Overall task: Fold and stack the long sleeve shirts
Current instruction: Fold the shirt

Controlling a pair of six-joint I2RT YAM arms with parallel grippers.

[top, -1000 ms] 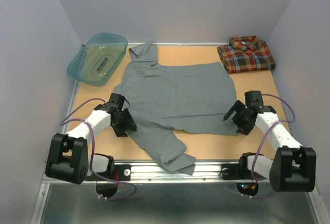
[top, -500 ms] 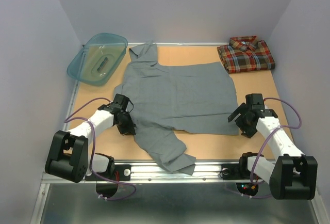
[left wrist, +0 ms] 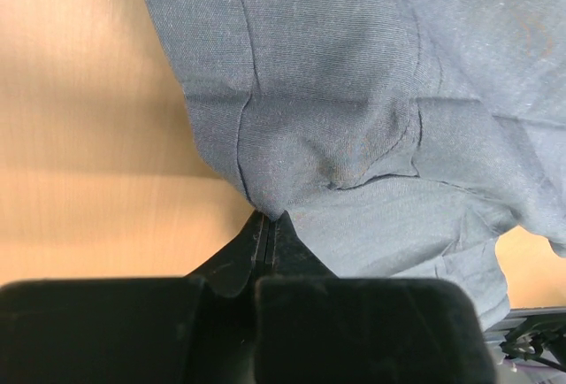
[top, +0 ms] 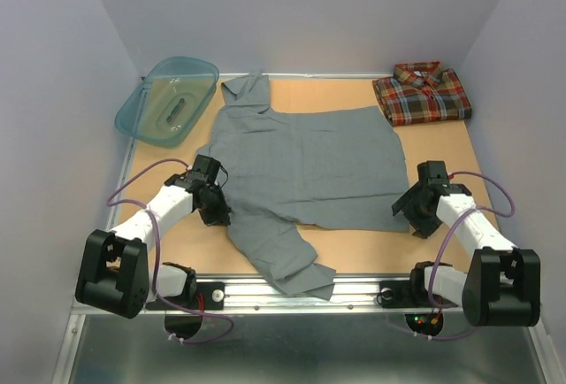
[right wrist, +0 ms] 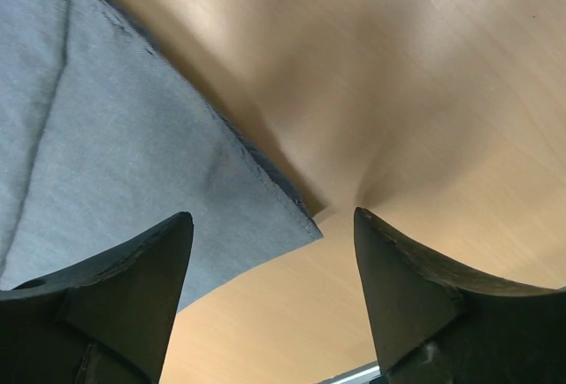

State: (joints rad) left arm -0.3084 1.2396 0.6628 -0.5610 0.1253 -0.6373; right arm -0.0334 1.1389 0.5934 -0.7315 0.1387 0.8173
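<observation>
Left claw (left wrist: 267, 218) clamped on left edge of grey shirt (top: 301, 158). Right claw (right wrist: 270, 216) apart, straddling its near right corner on tabletop (top: 442, 149). Plaid shirt (top: 422, 94) folded, far right.

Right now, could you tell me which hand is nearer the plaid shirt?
Right. The right hand is on the plaid shirt's side of the table; the left hand grips the grey shirt opposite.

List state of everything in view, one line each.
grey shirt: unfolded, spread flat, one sleeve trailing toward the near edge.
plaid shirt: folded, far right corner.
teal basin: open side up, far left corner.
left gripper: shut, pinching grey shirt's edge.
right gripper: open, straddling grey shirt's near right corner.
</observation>
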